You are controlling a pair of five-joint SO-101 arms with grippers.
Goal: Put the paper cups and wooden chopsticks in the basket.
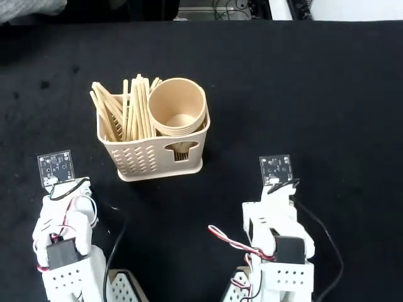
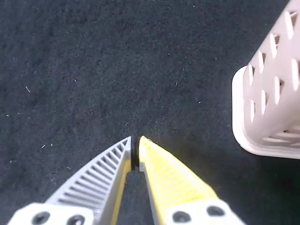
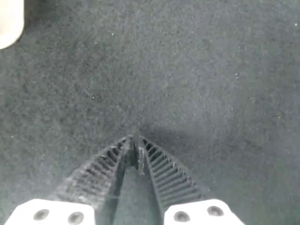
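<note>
A beige slotted basket (image 1: 151, 157) stands on the black table, a little left of centre. Inside it are stacked paper cups (image 1: 177, 108) on the right and a bundle of wooden chopsticks (image 1: 126, 110) on the left. My left gripper (image 2: 134, 140) is shut and holds nothing; it hangs over bare cloth, with the basket's corner (image 2: 269, 103) off to one side. My right gripper (image 3: 133, 140) is also shut and holds nothing above the cloth. Both arms are folded back near the front edge: the left arm (image 1: 63, 233) and the right arm (image 1: 277, 233).
Black cloth (image 1: 302, 94) covers the table. Red and white wires (image 1: 233, 242) loop beside the right arm's base. A pale rounded edge (image 3: 9, 21) shows at a corner of the right wrist view.
</note>
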